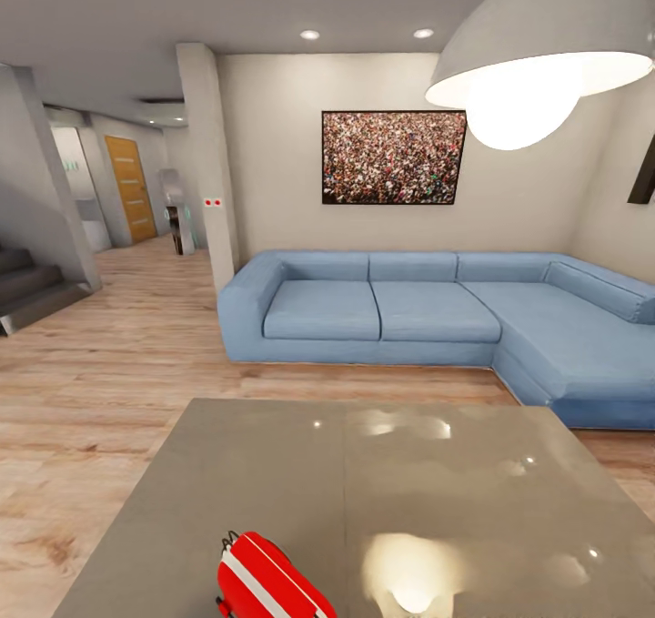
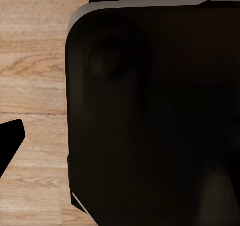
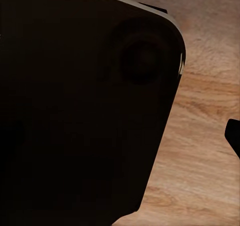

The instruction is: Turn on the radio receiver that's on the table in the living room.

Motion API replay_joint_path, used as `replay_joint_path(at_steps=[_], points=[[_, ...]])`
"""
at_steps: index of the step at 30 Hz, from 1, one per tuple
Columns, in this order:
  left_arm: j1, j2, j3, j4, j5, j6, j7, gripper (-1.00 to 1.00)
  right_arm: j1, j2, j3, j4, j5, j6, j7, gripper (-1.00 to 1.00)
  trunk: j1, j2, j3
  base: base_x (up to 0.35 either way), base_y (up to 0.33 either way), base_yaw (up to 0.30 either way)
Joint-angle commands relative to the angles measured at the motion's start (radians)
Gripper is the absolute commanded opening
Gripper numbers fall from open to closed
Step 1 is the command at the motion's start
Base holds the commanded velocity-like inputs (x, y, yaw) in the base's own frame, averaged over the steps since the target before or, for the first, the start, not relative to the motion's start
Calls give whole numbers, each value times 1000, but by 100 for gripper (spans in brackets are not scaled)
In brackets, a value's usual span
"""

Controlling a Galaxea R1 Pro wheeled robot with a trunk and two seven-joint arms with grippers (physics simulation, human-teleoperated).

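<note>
The red radio receiver [image 1: 266, 578] with white stripes lies on the near edge of the glossy grey-taupe table [image 1: 382, 481], at the bottom of the head view, partly cut off by the frame. Its dial is hidden from here. The living room spreads beyond it, with a blue corner sofa [image 1: 428, 313] and a framed crowd picture [image 1: 393, 157]. In the left wrist view a dark fingertip [image 2: 10, 141] juts in over the plank floor. A dark fingertip [image 3: 235, 136] likewise shows at the edge of the right wrist view. Neither view shows how the jaws stand.
A large dark rounded body [image 2: 155, 116], also seen as the dark body [image 3: 75, 106], hangs over the wood floor in both wrist views. A lit pendant lamp [image 1: 537, 72] hangs at upper right. Stairs [image 1: 32, 286] and a hallway with an orange door [image 1: 130, 188] lie far left.
</note>
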Motion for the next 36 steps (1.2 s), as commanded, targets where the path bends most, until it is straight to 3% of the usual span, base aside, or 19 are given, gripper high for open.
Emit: replay_joint_path(at_steps=[1,11,29,36], points=[[0,0,0,0,0,0,0,100,0,0,0,0,0,0,0,100,0,0,0,0,0,0],[0,1,0,0,0,-1,0,100,0,2,0,0,0,0,0,100,0,0,0,130,0,0],[0,-2,-2,-2,-3,-1,-1,100,0,-2,0,0,0,0,0,100,0,0,0,7,0,0],[0,-2,-2,-2,-3,-1,-1,100,0,-2,1,0,1,0,0,100,-27,49,22,0,0,0]])
